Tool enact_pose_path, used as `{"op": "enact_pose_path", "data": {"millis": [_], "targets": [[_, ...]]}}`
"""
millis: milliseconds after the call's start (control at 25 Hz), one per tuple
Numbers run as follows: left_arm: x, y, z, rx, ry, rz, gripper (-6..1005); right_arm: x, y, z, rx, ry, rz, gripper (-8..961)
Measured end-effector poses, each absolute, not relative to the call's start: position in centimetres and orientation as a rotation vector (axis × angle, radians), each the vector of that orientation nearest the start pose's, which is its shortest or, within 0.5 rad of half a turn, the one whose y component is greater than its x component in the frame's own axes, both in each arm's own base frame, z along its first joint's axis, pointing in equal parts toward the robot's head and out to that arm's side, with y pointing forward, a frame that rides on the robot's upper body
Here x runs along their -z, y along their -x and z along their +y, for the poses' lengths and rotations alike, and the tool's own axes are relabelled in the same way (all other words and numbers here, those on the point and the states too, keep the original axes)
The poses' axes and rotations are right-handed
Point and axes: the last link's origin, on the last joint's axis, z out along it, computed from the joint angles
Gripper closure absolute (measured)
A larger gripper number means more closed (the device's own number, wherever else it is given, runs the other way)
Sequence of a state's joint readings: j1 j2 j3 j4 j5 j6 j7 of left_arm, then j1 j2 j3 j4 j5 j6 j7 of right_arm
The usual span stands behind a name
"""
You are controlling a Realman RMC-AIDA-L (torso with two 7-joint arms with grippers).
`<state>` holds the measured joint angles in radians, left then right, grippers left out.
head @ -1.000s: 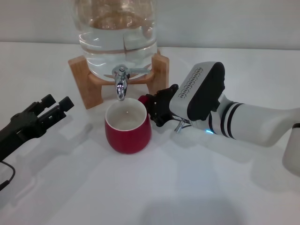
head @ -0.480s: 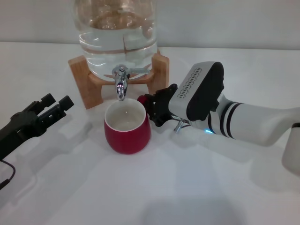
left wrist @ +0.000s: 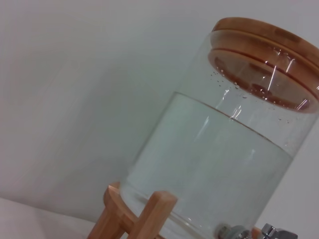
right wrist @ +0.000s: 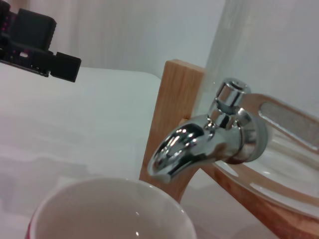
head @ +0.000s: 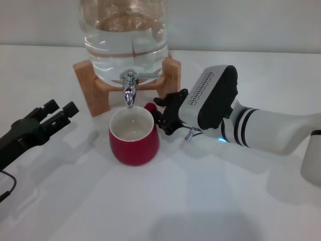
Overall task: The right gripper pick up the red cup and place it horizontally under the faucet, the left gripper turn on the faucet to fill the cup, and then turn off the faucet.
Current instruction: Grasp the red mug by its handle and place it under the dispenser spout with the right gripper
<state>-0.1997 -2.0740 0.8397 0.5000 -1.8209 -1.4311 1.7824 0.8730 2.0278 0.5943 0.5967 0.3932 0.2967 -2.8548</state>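
In the head view the red cup (head: pixel 134 139) stands upright on the white tabletop (head: pixel 165 201), its open mouth directly below the faucet (head: pixel 129 89) of the water jar (head: pixel 123 37), which rests on a wooden stand (head: pixel 89 90). The right gripper (head: pixel 161 111) is at the cup's right side by the small red handle, its jaws nearly shut on the handle. The left gripper (head: pixel 61 111) sits low on the left, well apart from cup and faucet, jaws wide open and empty. The left wrist view shows the jar (left wrist: pixel 219 149) partly filled with water under a wooden lid (left wrist: pixel 269 45), with the stand (left wrist: pixel 134 214) beneath it. The right wrist view shows the chrome faucet (right wrist: pixel 204 142) just above the cup's (right wrist: pixel 109 209) cream rim, the stand's post (right wrist: pixel 172 114) behind it, and the left gripper (right wrist: pixel 37 47) farther off
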Motion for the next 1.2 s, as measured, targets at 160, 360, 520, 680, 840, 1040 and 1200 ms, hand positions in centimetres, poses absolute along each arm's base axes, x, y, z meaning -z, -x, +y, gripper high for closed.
{"op": "enact_pose_path", "data": {"millis": [160, 360, 520, 680, 840, 1040, 1200], "targets": [[-2.05, 33.55, 26.93, 1.135, 2.017, -1.055, 108, 15.09, -14.21, 38.85, -0.314, 2.507, 0.149, 701], [-2.06, 33.55, 26.93, 1.137, 2.017, -1.054, 108, 15.09, -14.25, 38.82, -0.314, 2.507, 0.149, 702], [-2.07, 33.53, 26.92, 1.138, 2.017, -1.054, 108, 15.19, -14.3, 38.69, -0.309, 2.513, 0.14, 702], [-2.08, 33.52, 26.92, 1.139, 2.017, -1.053, 108, 15.27, -14.32, 38.58, -0.306, 2.519, 0.13, 702], [-2.08, 33.52, 26.88, 1.14, 2.017, -1.053, 108, 15.35, -14.27, 38.46, -0.308, 2.525, 0.116, 703], [-2.08, 33.57, 26.78, 1.14, 2.017, -1.055, 108, 15.43, -14.2, 38.37, -0.299, 2.533, 0.08, 703], [-2.08, 33.59, 26.7, 1.141, 2.017, -1.055, 108, 15.43, -14.19, 38.36, -0.299, 2.534, 0.079, 702]]}}
